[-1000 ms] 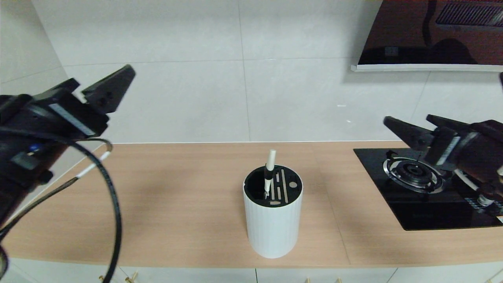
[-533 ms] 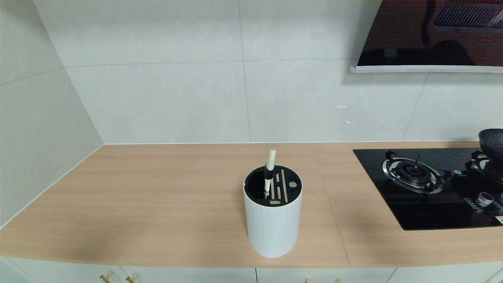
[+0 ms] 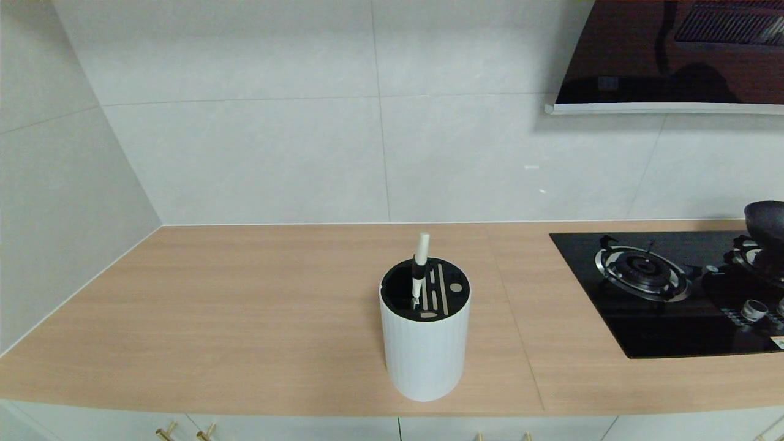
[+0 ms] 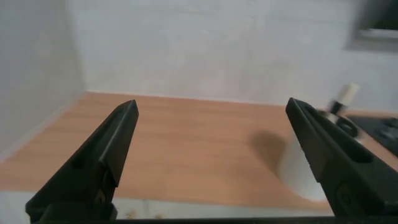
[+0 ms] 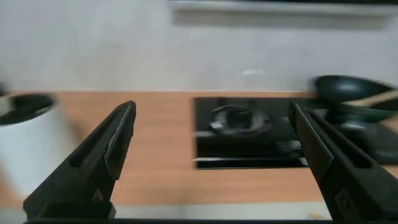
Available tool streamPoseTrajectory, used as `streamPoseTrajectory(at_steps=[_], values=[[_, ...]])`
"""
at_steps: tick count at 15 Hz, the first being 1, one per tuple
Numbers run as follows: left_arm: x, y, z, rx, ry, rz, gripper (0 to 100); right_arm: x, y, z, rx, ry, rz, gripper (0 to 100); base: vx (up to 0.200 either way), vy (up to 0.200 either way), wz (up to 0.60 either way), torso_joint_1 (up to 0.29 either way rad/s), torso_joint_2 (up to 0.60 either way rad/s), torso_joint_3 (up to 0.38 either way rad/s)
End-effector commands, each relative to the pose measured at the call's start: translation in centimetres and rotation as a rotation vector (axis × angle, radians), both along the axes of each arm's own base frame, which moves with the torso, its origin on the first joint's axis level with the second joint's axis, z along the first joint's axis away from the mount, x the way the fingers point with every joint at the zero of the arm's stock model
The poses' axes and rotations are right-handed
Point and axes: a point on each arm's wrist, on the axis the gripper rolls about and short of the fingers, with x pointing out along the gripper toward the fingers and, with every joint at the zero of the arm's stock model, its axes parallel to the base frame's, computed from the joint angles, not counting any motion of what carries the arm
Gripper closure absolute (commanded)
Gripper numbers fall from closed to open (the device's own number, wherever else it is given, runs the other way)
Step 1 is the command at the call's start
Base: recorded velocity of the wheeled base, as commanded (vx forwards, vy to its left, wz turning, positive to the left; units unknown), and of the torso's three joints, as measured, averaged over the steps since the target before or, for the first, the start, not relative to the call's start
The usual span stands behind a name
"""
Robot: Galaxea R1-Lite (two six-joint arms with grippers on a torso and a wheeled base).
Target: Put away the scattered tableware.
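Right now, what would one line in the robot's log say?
white ribbed cylindrical holder: upright on wooden counter | white-handled utensil: standing in holder | left pincer: open | right pincer: open

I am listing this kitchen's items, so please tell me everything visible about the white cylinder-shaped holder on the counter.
The white holder is a tall upright cylinder with fine vertical ribs, plastic or ceramic by its look. Its black top has one large opening, several narrow slots and a small round hole. A utensil with a white handle stands in the large opening, leaning slightly. The holder rests on the wooden countertop near the front edge, left of the stove.
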Motion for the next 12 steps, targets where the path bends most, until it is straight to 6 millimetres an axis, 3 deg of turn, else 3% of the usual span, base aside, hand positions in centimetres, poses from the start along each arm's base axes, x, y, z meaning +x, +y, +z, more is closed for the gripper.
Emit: streamPoseTrajectory(at_steps=[1,2,3,4,5,7,12], values=[[-0.4,-0.6,-2.0,0.011,-0.011,0.078,0,-0.2,0.2,-1.7,0.002,-0.003,-0.041,0,0.0,0.0,0.0,0.0,0.0,0.0],[-0.4,-0.6,-2.0,0.011,-0.011,0.078,0,-0.2,0.2,-1.7,0.002,-0.003,-0.041,0,0.0,0.0,0.0,0.0,0.0,0.0],[1.6,-0.4,-5.2,-0.013,0.084,0.185,0,0.9,0.2,-3.7,0.008,0.035,-0.055,0,0.0,0.0,0.0,0.0,0.0,0.0],[1.8,-0.4,-5.8,-0.009,0.098,0.179,0,1.1,0.2,-4.4,0.006,0.046,-0.049,0,0.0,0.0,0.0,0.0,0.0,0.0],[3.3,-0.4,-8.7,0.011,0.197,0.167,0,2.1,0.2,-7.6,-0.005,0.109,0.019,0,0.0,0.0,0.0,0.0,0.0,0.0],[4.5,-0.5,-11.4,0.016,0.232,0.13,0,2.6,0.3,-8.8,0.01,0.113,0.046,0,0.0,0.0,0.0,0.0,0.0,0.0],[4.6,-0.9,-11.3,0.014,0.219,-0.065,0,2.7,0.6,-9.7,0.027,0.201,0.175,0,0.0,0.0,0.0,0.0,0.0,0.0]])
